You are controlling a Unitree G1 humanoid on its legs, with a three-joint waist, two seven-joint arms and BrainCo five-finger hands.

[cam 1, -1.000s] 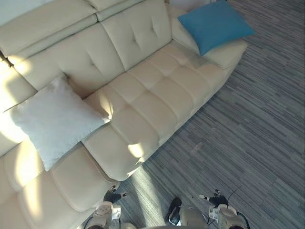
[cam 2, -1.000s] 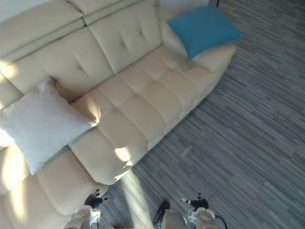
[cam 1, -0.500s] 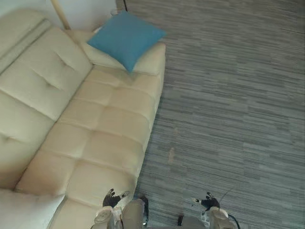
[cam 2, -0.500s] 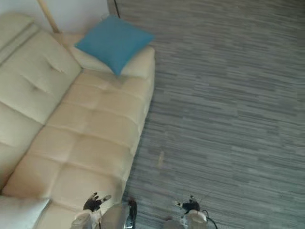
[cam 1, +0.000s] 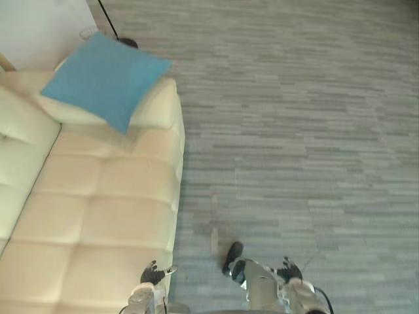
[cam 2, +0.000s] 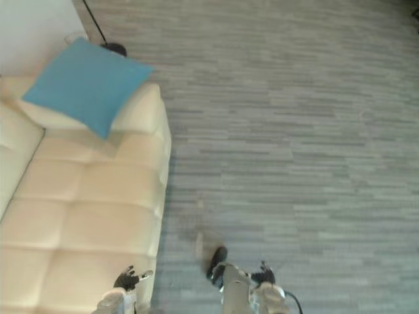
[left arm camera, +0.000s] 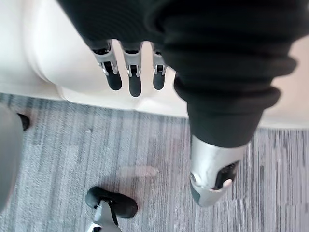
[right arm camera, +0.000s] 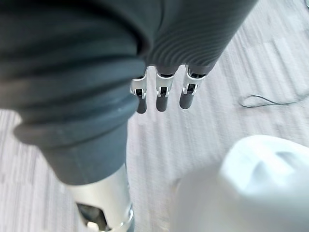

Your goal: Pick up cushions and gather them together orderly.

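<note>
A blue square cushion (cam 1: 103, 80) leans on the cream sofa's armrest (cam 1: 160, 106) at the far left, one corner hanging toward the seat. My left hand (cam 1: 152, 275) hangs low over the sofa seat's front corner, fingers straight and holding nothing; in the left wrist view its fingers (left arm camera: 129, 77) point at the sofa's edge. My right hand (cam 1: 289, 271) hangs over the carpet at the bottom right, open and empty, its fingers (right arm camera: 162, 95) straight above the floor.
The cream tufted sofa (cam 1: 91, 222) fills the left side, its front edge running down to my left hand. Grey striped carpet (cam 1: 301, 131) spreads wide to the right. A dark lamp base (cam 1: 127, 43) with a thin pole stands behind the armrest by the wall.
The camera has swung right: the white cushion has left the picture, the blue cushion sits further left, and more carpet shows. Both hands still hang low and empty.
</note>
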